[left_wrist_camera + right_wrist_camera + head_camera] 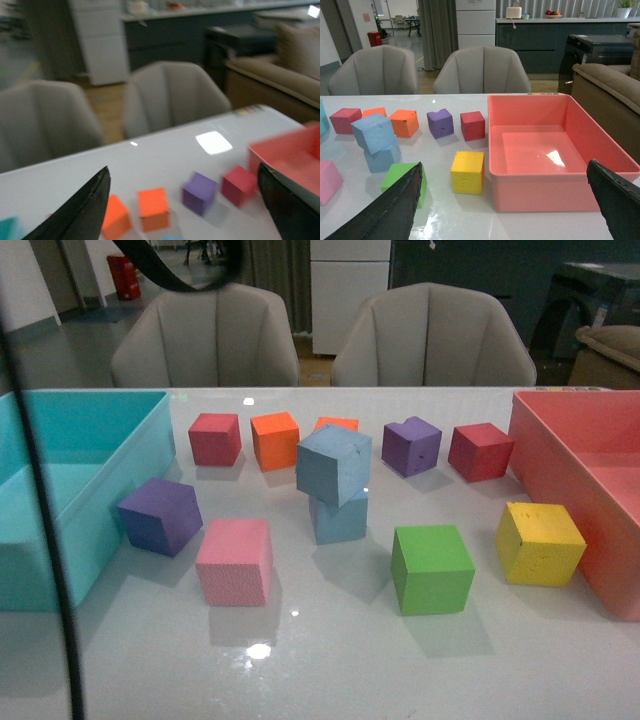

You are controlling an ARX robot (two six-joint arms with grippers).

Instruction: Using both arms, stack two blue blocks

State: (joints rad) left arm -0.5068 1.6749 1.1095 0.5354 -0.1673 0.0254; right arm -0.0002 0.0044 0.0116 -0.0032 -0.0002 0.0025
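Note:
Two pale blue blocks stand stacked at the middle of the white table. The upper blue block (334, 464) sits tilted and turned on the lower blue block (339, 517). Both also show in the right wrist view, upper (373, 132) on lower (382, 158). Neither gripper shows in the front view. My left gripper (185, 210) is open and empty, high above the back row of cubes. My right gripper (505, 210) is open and empty, above the table's right side near the yellow cube (468, 171) and pink bin (547, 150).
A turquoise bin (70, 480) stands at the left and a pink bin (590, 480) at the right. Red, orange, purple, pink, green (431, 568) and yellow (539, 543) cubes surround the stack. A black cable (45, 540) hangs at the left. Two chairs stand behind the table.

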